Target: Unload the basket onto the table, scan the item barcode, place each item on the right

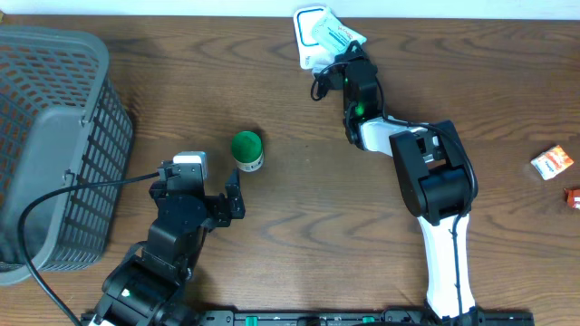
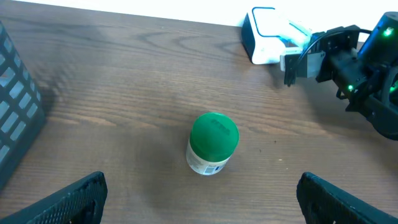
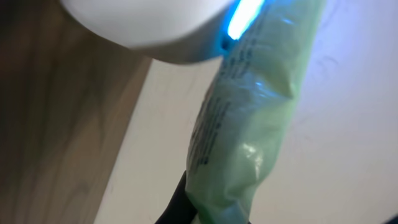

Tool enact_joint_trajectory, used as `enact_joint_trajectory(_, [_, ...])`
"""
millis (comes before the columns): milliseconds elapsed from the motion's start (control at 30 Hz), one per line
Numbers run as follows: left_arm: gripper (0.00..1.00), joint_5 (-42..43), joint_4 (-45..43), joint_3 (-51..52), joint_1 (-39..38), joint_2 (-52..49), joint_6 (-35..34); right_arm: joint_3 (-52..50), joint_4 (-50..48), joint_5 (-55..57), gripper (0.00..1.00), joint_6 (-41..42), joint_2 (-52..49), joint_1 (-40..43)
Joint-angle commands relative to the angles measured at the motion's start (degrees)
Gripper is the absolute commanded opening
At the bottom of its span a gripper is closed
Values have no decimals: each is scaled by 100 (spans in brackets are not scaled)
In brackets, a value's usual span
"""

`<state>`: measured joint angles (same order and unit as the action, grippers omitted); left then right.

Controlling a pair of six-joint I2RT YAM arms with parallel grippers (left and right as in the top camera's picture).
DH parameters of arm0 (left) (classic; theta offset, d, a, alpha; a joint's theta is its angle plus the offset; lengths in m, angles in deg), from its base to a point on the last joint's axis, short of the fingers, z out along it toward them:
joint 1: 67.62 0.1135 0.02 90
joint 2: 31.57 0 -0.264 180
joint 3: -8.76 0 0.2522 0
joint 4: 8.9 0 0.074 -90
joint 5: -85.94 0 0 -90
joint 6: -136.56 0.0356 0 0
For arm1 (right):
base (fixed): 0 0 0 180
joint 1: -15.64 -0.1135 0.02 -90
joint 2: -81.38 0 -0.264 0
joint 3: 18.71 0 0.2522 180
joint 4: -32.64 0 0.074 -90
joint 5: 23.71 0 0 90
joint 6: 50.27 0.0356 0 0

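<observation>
While the grey mesh basket point(image 1: 63, 72) is sitting far left of the white scanner point(image 1: 310, 32), the right gripper point(image 1: 333, 62) is clamping a pale green packet point(image 3: 249, 143) just beside the scanner's blue-lit face. Left gripper point(image 2: 202, 193) is hanging wide, holding nothing, well below-left of the scanner, facing a green-capped bottle point(image 1: 247, 149). Small orange packet point(image 1: 552, 163) is lying far right of it.

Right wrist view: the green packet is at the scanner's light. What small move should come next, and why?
Probably twist the right end effector slightly, so the green packet turns its printed face toward the scanner and its blue light. The end effector is shut on the packet's lower end, the light sits at its upper end, and only fine print shows, with no barcode I can make out.
</observation>
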<state>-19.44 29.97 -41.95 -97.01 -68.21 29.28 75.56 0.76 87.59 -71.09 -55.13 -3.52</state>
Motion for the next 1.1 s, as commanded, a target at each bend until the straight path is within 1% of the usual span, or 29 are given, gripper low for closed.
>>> enact_joint_trajectory(0, [98, -79, -22, -13, 17, 4, 74, -7, 144, 42, 1, -111, -85, -39])
enact_joint_trajectory(167, [98, -79, -22, -13, 17, 4, 74, -9, 457, 46, 1, -111, -85, -160])
enact_joint_trajectory(267, [98, -79, -20, -13, 17, 4, 74, -9, 479, 46, 1, -114, -50, -210])
enact_joint_trajectory(467, [98, -79, -22, -13, 17, 4, 74, -9, 647, 57, 1, -114, 400, -317])
enact_joint_trajectory(533, [98, -79, -22, -13, 17, 4, 74, -9, 938, 140, 1, -111, 634, -343])
enact_joint_trajectory(633, [98, -79, -22, -13, 17, 4, 74, -9, 2022, 417, 1, -26, 1067, -402])
enact_joint_trajectory(700, [98, -79, -22, -13, 17, 4, 74, -9, 2922, 595, 1, 393, 1410, -485])
enact_joint_trajectory(833, [98, -79, -22, -13, 17, 4, 74, -9, 4437, 715, 1, 1886, 2170, -592])
enact_joint_trajectory(900, [98, -79, -22, -13, 17, 4, 74, -9, 4994, 669, 1, 2599, 2553, -570])
enact_joint_trajectory(933, [98, -79, -22, -13, 17, 4, 74, -9, 5193, 654, 1, 2933, 2726, -535])
enact_joint_trajectory(967, [98, -79, -22, -13, 17, 4, 74, -9, 5388, 664, 1, 3499, 2966, -468])
enact_joint_trajectory(1000, [98, -79, -22, -13, 17, 4, 74, -9, 5445, 671, 1, 3740, 3038, -435])
enact_joint_trajectory(1067, [98, -79, -22, -13, 17, 4, 74, -9, 5676, 693, 1, 4839, 3309, -262])
